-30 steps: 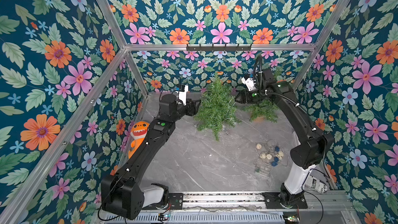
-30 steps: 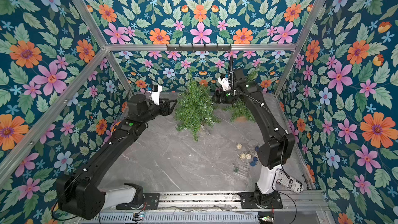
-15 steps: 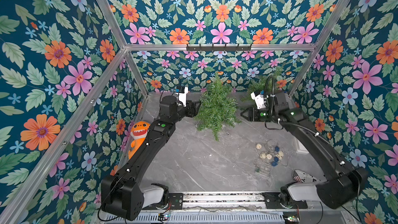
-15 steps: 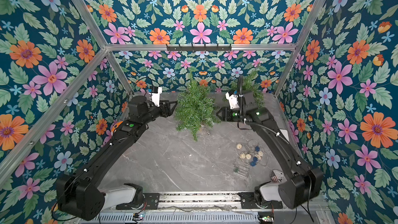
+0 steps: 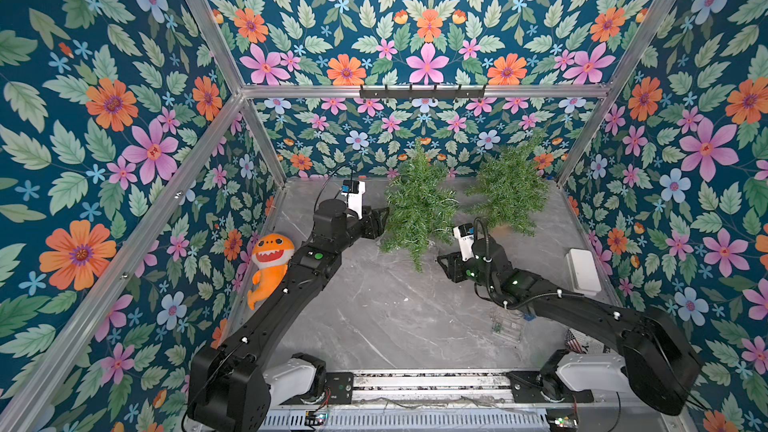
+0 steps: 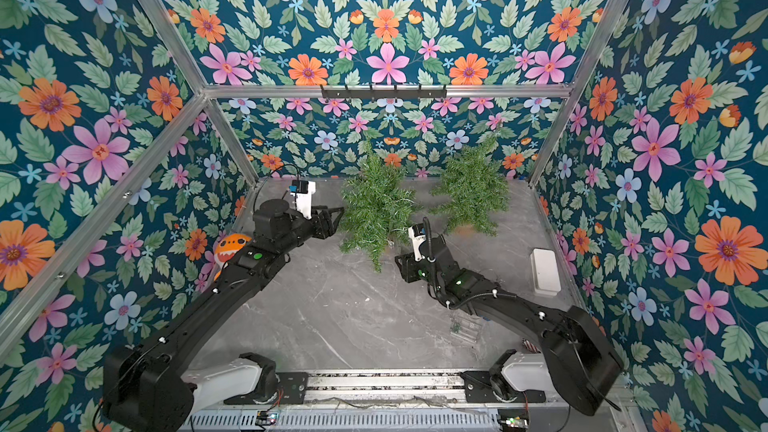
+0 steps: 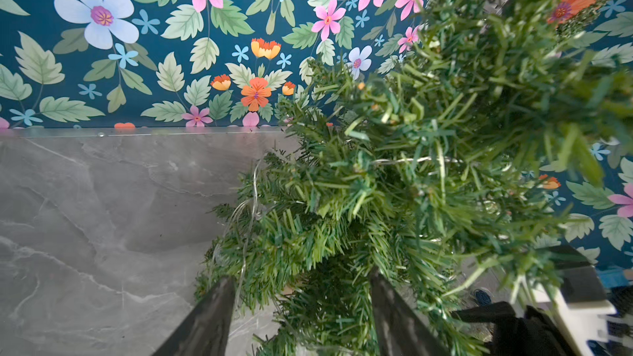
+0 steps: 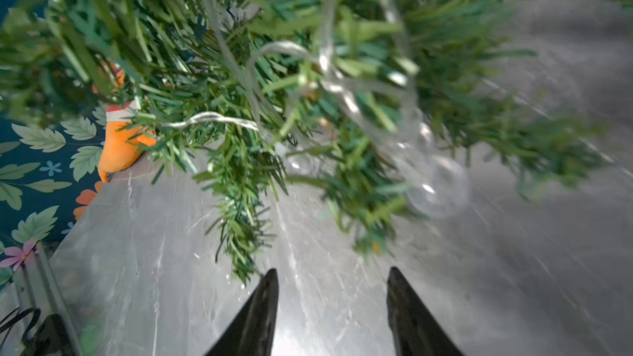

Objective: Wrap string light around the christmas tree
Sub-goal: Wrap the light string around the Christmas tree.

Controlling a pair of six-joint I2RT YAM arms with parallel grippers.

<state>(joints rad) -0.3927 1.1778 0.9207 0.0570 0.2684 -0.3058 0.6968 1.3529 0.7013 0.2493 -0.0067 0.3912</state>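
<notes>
Right pincer, jaws wide and empty, is moving down the frame in both top views. String light is hanging in christmas tree, mid-frame, with left pincer open at its side. Another pass is likely pending.

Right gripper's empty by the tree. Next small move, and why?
Probably ease the right gripper forward and close on the string light loop hanging in the christmas tree. Its jaws stand open over the table, the strand dangles just ahead, and branches sit inside the left gripper, which may steady the tree.
</notes>
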